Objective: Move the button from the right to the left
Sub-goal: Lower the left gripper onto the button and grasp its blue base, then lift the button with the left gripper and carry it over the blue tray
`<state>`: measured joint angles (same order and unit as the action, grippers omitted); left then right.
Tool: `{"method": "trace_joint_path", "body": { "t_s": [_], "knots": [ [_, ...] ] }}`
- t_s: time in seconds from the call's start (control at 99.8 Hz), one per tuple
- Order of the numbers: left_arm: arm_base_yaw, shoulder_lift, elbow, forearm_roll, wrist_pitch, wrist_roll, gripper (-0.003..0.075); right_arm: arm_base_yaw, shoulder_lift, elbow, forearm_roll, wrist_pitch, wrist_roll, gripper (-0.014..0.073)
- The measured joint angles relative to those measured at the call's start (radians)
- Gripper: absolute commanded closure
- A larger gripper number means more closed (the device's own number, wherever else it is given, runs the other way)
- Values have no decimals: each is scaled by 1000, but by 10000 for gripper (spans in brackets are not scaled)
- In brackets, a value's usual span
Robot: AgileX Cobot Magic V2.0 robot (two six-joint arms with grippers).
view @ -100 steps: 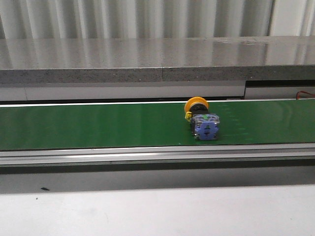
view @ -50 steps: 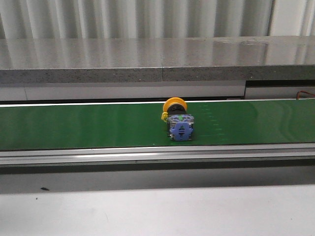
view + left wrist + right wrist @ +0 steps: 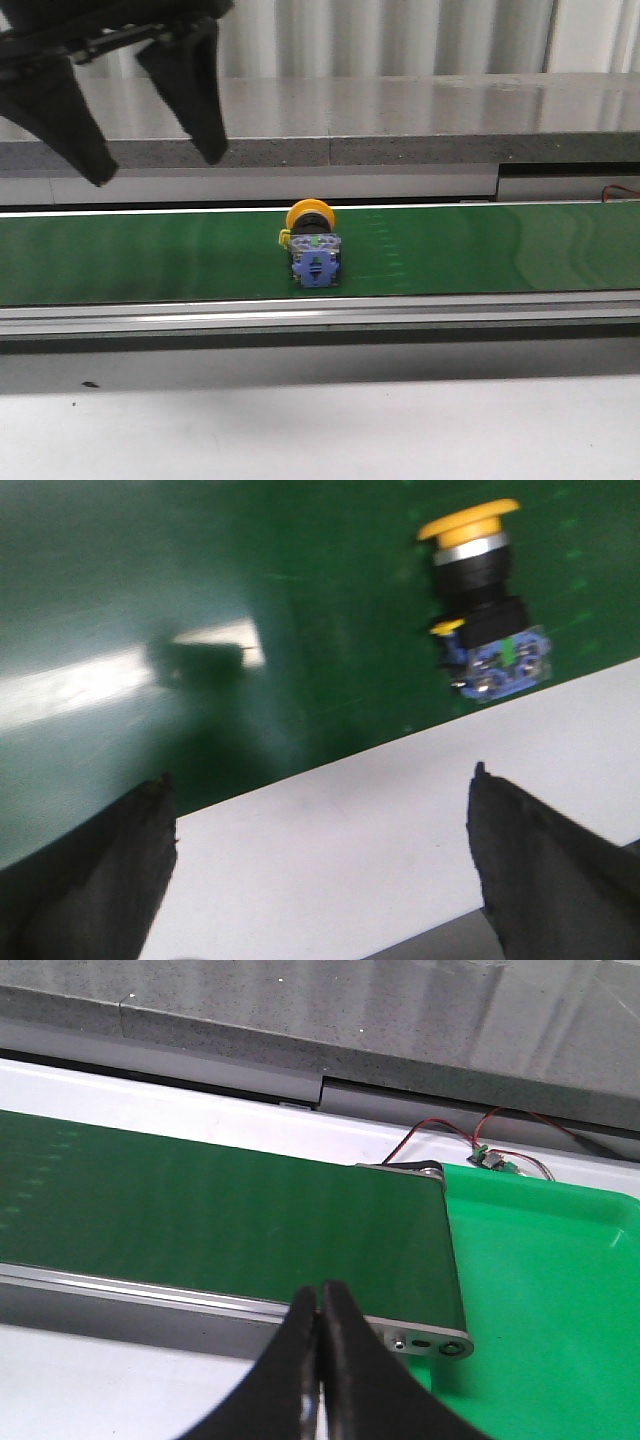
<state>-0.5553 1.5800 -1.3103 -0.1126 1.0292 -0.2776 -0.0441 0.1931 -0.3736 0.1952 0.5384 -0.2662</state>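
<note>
The button (image 3: pixel 313 252) is lying on the green belt (image 3: pixel 150 255); the left end effector (image 3: pixel 140 110), released, is hovering at its ten o'clock, approaching; next, descending astride it. The right end effector (image 3: pixel 320 1360) is sitting clenched, empty

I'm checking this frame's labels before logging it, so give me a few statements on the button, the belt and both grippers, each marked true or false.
1. The button lies on the green conveyor belt. True.
2. The left gripper is shut on the button. False: its fingers are spread wide and it hangs above the belt, off to the left of the button, touching nothing.
3. The button's yellow cap points away from the front camera, with the blue-grey block nearer. True.
4. The right gripper is open. False: its fingers are pressed together with nothing between them.
5. A green tray sits past the belt's end in the right wrist view. True.
</note>
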Motion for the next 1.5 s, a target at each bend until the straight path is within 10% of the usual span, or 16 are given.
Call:
{"method": "trace_joint_path", "body": {
  "t_s": [0.631, 0.972, 1.502],
  "knots": [
    [-53, 250, -137, -32, 3, -26, 168, 0, 0, 0, 0, 0, 0, 661],
    [-53, 281, -138, -22, -12, -31, 665, 0, 0, 0, 0, 0, 0, 661],
    [104, 135, -138, 32, 15, -29, 673, 0, 0, 0, 0, 0, 0, 661]
  ]
}}
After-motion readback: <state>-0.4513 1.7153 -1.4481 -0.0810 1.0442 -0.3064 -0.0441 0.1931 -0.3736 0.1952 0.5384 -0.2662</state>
